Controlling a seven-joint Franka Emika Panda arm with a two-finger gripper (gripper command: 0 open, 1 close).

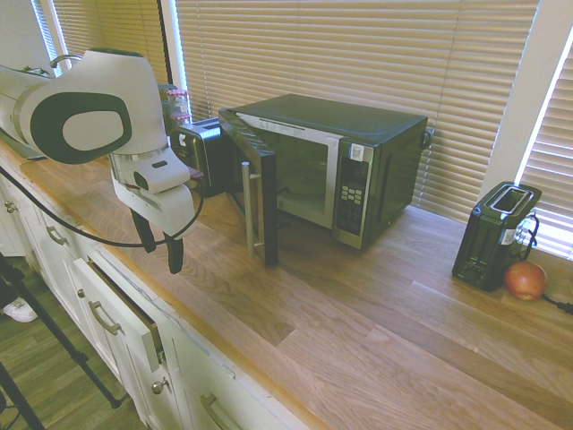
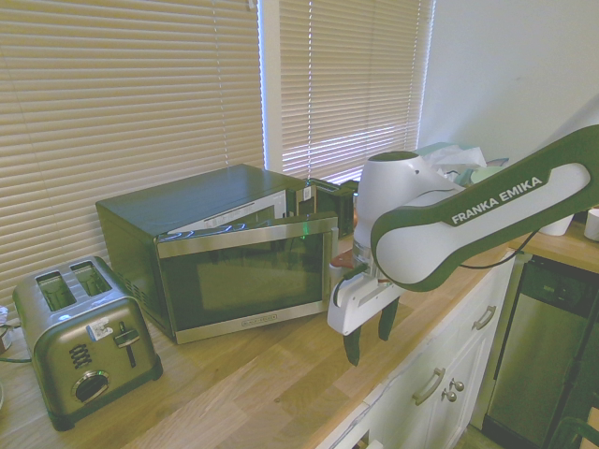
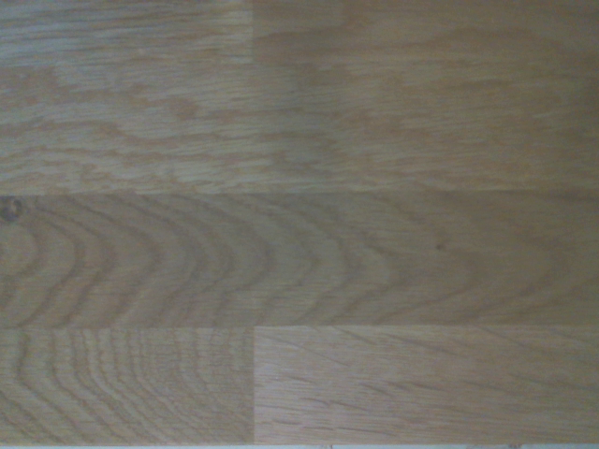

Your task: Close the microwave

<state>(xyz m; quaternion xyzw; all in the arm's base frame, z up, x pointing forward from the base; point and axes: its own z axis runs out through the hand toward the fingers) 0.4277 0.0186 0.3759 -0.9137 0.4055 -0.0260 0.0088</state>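
Wrist view: only wood grain of the worktop (image 3: 299,224), no object or tool in it. Microwave (image 1: 345,161) interior is dark, contents unreadable; its door (image 1: 255,193) stands ajar, swung out toward the worktop's front edge, vertical silver handle (image 1: 248,210) facing out. A black appliance (image 1: 201,152) behind the door is partly hidden by it and the arm, can't identify it. Tool (image 1: 158,242) hangs over the worktop near its front edge, in front of the microwave door, clear of the handle, fingers apart, gripping nothing. Black toaster (image 1: 495,235) and a red apple (image 1: 525,280) sit well off the microwave's panel side; a chrome toaster (image 2: 80,337) is also visible. Butcher-block worktop, white drawers (image 1: 116,313) under it, closed blinds (image 1: 358,54) behind the microwave.
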